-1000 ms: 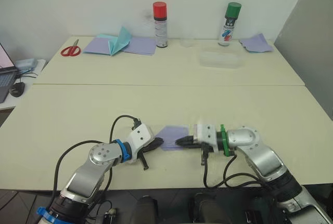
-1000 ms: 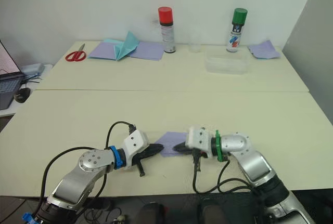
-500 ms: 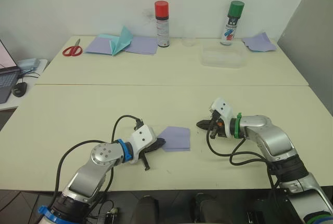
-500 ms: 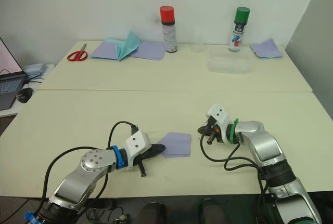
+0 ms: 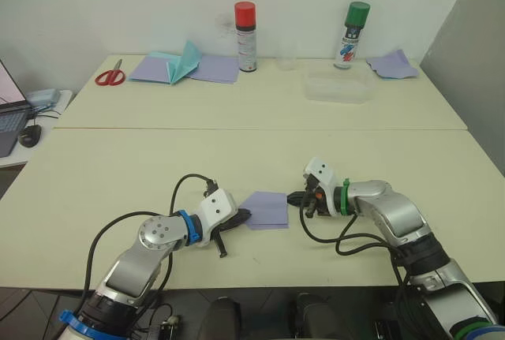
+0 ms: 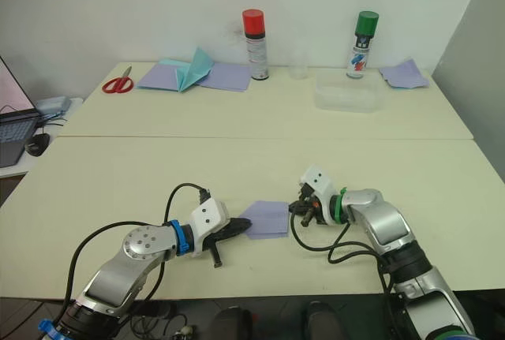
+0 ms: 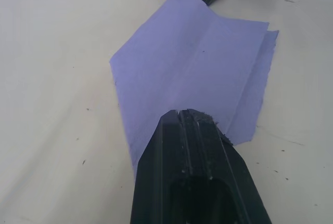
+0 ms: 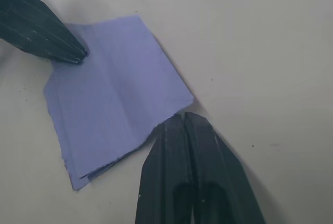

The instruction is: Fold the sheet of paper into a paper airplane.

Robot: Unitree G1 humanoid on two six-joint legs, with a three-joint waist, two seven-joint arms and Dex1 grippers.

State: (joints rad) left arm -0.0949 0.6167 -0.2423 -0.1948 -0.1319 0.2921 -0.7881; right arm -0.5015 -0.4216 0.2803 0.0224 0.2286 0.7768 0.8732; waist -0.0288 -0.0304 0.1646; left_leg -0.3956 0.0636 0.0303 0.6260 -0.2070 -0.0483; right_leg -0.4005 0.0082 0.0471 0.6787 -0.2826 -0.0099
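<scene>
The sheet of paper is thin, matt lavender paper with soft creases, lying between the two closed grippers. The black fingers look like ribbed, faintly glossy plastic. The table beneath is smooth, matt cream, lightly speckled.

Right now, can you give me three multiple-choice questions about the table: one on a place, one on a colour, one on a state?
1. Where is the paper?
A. between the two grippers
B. beside the scissors
C. in the clear tray

2. What cap colours do the two cans have?
A. both blue
B. red and green
C. yellow and black

3. How are the left gripper fingers?
A. wide open
B. shut
C. shut on the scissors

Answers: 1 A, the grippers flank it. 2 B, red can, green can. 3 B, fingers together on the paper's edge.
</scene>
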